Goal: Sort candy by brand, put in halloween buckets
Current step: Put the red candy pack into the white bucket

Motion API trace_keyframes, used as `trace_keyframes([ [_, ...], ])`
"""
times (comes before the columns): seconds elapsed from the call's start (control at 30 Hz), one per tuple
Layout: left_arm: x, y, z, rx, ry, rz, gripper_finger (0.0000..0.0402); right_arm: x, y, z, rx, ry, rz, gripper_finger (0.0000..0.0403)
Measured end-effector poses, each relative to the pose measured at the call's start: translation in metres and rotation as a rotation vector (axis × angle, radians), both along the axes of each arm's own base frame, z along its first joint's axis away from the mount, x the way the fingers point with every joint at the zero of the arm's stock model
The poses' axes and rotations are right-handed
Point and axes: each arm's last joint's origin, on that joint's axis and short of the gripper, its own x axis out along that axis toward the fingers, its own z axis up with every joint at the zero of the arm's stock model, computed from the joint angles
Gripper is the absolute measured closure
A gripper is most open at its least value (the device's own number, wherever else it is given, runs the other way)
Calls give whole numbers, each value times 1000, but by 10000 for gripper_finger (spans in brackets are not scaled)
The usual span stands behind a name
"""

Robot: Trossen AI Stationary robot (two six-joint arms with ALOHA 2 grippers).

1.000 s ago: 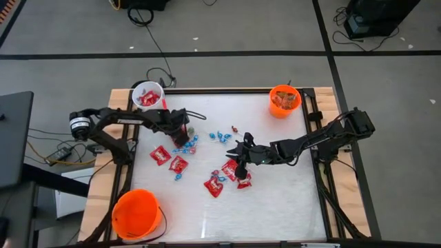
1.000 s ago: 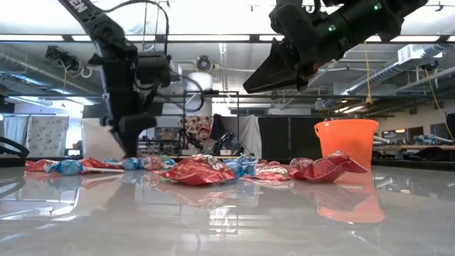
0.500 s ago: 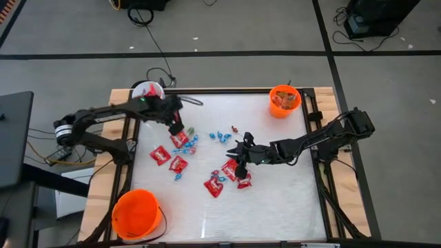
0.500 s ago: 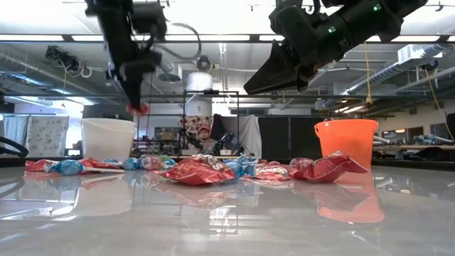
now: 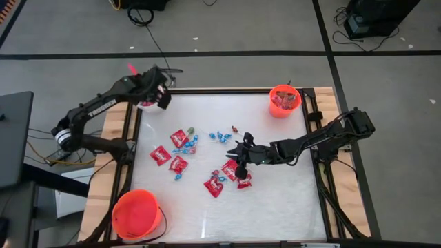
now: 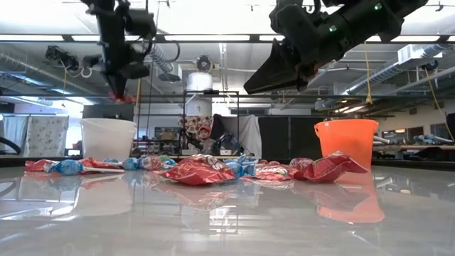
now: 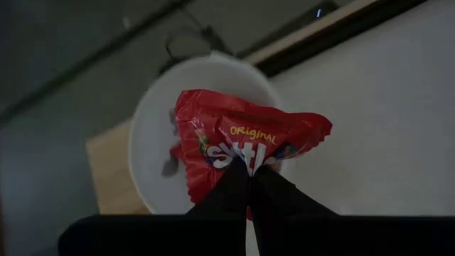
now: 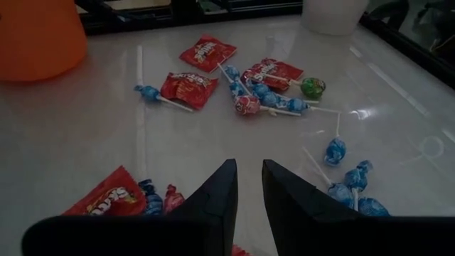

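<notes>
The left gripper (image 7: 249,174) pinches a red square candy packet (image 7: 242,142) above the white round bucket (image 7: 153,142), ready for dropping. The right gripper (image 8: 249,186), jaws slightly apart, hovers over the candies.

This is a lab or workshop floor, not a home. The table (image 5: 275,207) is a white-topped bench on a plywood frame, standing on grey concrete (image 5: 227,27) crossed by dark tape lines, with loose cables (image 5: 155,52) running off it. Looking across the tabletop, the ceiling is open: bare ducts (image 6: 419,53), pipes and long strip lights (image 6: 43,37). Farther back stand metal racks (image 6: 213,117), dark partitions (image 6: 284,139) and cluttered workbenches (image 6: 419,149). A black equipment case (image 5: 375,17) sits on the floor.
</notes>
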Motion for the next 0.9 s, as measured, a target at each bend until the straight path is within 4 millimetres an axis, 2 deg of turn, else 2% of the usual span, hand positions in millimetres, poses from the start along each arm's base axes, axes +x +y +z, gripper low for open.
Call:
trace_keyframes([
  [0.2,-8,31,-25,-91,53,84,380,0,0,0,0,-5,0,323],
  [0.37,-7,42,-40,-145,112,84,339,0,0,0,-1,2,0,323],
  [0.47,-5,43,-41,-148,137,34,306,0,0,0,-1,4,0,323],
  [0.63,-7,37,-33,-127,142,-11,251,0,0,0,0,1,0,323],
  [0.7,-9,29,-26,-141,131,-61,235,0,0,0,2,1,-2,323],
  [0.8,-3,8,-17,-200,45,-208,226,0,0,0,3,-1,-7,323],
  [0.9,13,-20,-15,-214,-47,-389,229,0,-1,0,4,-1,-13,323],
])
